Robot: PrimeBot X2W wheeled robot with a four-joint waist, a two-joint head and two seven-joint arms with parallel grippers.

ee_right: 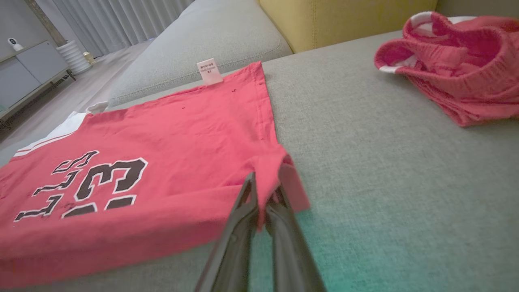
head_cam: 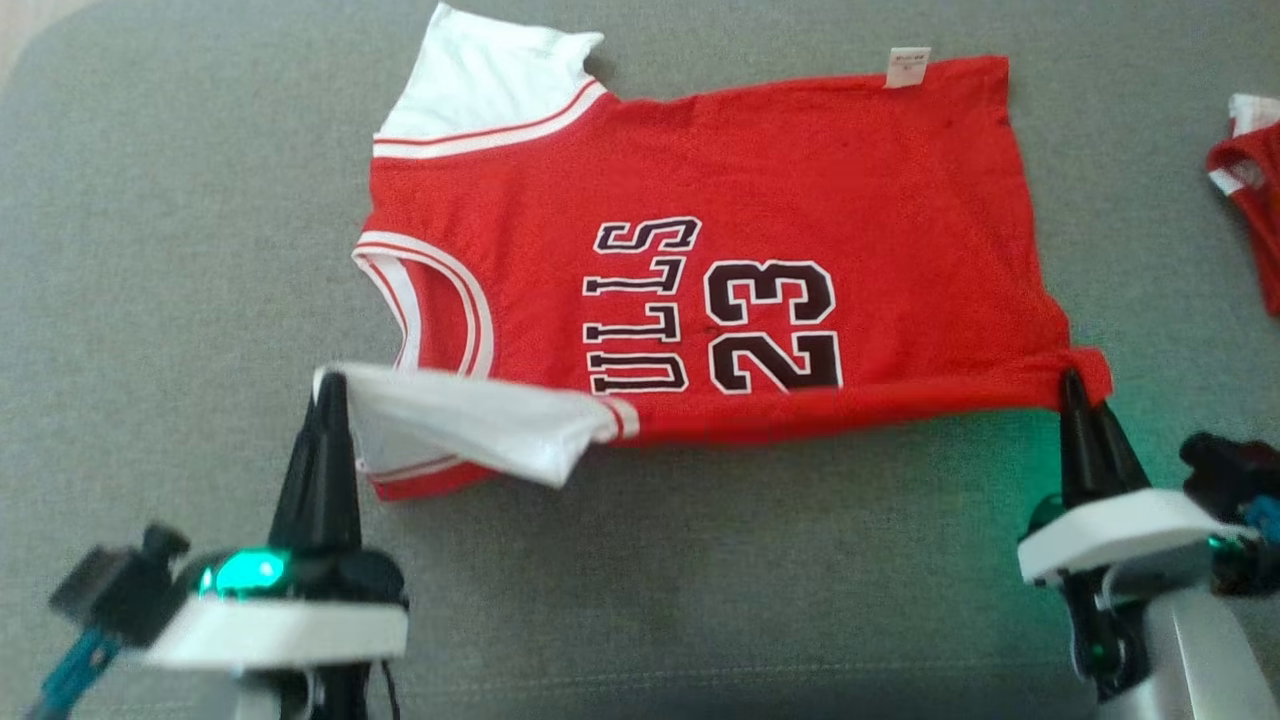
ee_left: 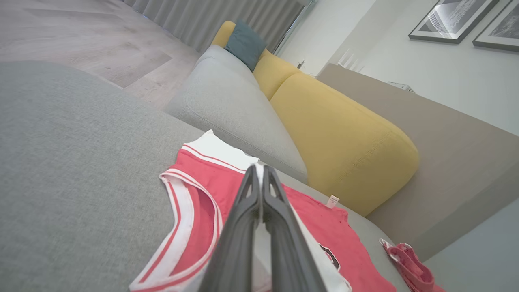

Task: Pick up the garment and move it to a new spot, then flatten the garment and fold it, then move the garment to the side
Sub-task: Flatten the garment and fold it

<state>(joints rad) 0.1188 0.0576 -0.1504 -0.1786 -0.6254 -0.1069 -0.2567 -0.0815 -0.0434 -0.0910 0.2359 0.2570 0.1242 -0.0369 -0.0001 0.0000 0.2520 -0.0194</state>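
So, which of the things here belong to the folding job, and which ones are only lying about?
Part of the job:
jersey
left tool, shut on its white sleeve
right tool, shut on its hem corner

Just lying about:
red mesh piece
yellow cushion
blue pillow

A grey fabric sofa seat (head_cam: 150,250) carries the red garment (head_cam: 850,200), spread mostly flat with its lettering up, and, well apart toward the right, a smaller crumpled red piece (head_cam: 1250,200) with white edging.
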